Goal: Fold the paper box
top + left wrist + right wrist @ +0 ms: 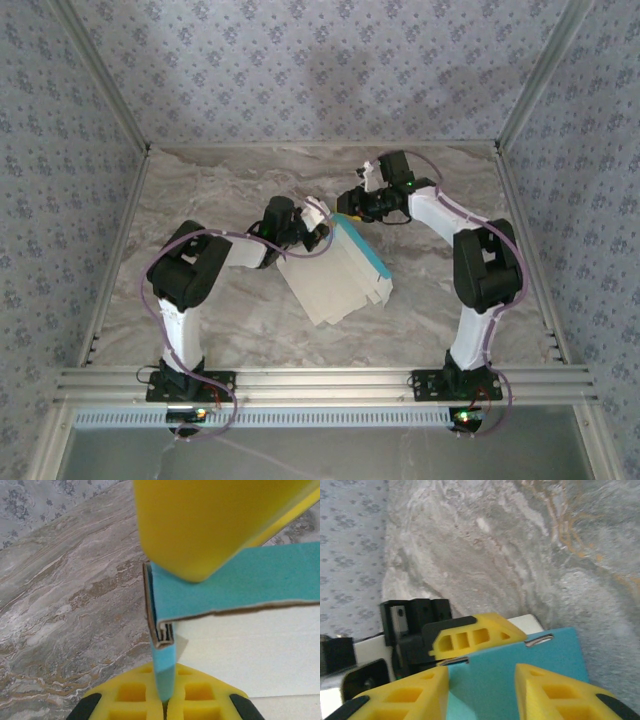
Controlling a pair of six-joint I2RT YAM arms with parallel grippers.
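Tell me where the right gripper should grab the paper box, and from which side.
Probably the blue side wall of the paper box, pinched on its free upper edge from above on the far right side. It is thin card standing up from the pale panel, so fingers can straddle it. Keep clear of the corner flap the left gripper pinches.
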